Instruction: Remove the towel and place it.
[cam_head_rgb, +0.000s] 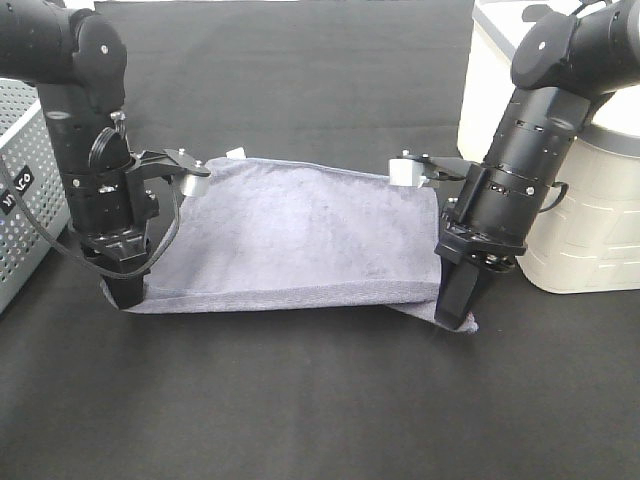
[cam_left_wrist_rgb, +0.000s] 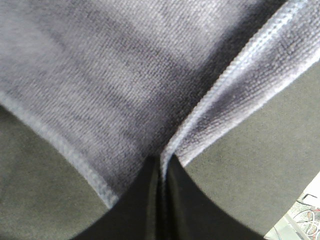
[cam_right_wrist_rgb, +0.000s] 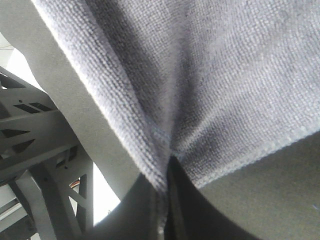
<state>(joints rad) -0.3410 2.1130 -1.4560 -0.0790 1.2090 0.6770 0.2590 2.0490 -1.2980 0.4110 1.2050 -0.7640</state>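
1. The grey towel (cam_head_rgb: 310, 235) lies spread on the black table cover (cam_head_rgb: 300, 400), in the middle of the table between the two arms
2. The left gripper (cam_head_rgb: 125, 290) points down at the towel's near left corner; the left wrist view shows its jaws pressed together with the stitched edge of the cloth pinched between them
3. The right gripper (cam_head_rgb: 455, 312) points down at the near right corner; the right wrist view shows its jaws closed tight on a bunched fold of the cloth
4. The towel's near edge runs between the two grippers, and a small tip of cloth pokes out past the right gripper
5. The far edge rests flat on the table cover, with a small white tag (cam_head_rgb: 235, 152) at the far left corner
6. A white mesh basket (cam_head_rgb: 15, 200) stands at the left edge of the table, apart from the towel
7. A white plastic container (cam_head_rgb: 590, 210) stands to the right, behind the right arm and clear of the towel
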